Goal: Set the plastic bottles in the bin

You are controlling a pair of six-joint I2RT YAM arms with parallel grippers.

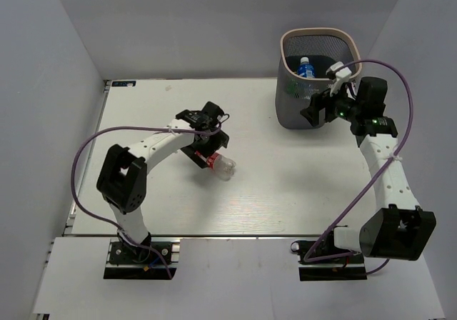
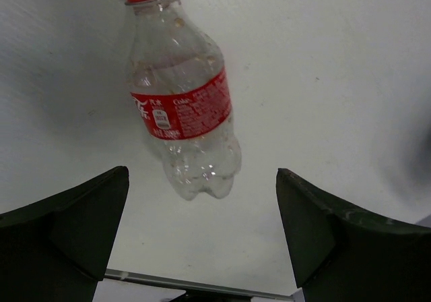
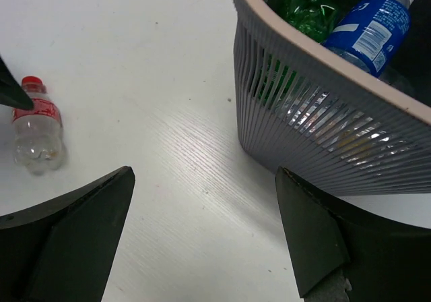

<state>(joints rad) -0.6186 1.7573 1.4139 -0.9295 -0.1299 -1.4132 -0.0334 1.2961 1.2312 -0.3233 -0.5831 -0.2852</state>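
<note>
The red-capped bottle (image 2: 183, 106) lies on the table (image 1: 285, 191), mid-left (empty, so likely light, slick, crushable); take its labelled waist. Left gripper (image 2: 202, 180) hovers over it, jaws wide, empty; right gripper (image 3: 202, 174) likewise, beside the bin (image 3: 337, 59).

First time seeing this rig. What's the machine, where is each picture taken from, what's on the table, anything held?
Two robot arms, left and right, are bolted at the near edge of a table. Each ends in a two-finger gripper. The top picture comes from a fixed camera above and behind them. The other two come from wrist cameras, so the dark shapes at the bottom are that gripper's fingers. On the table lies one clear bottle with a red cap. At the far right stands a mesh bin holding a blue bottle and a green one. The left gripper is over the red-capped bottle, jaws open, not gripping. The right gripper is beside the bin, open and empty.
</note>
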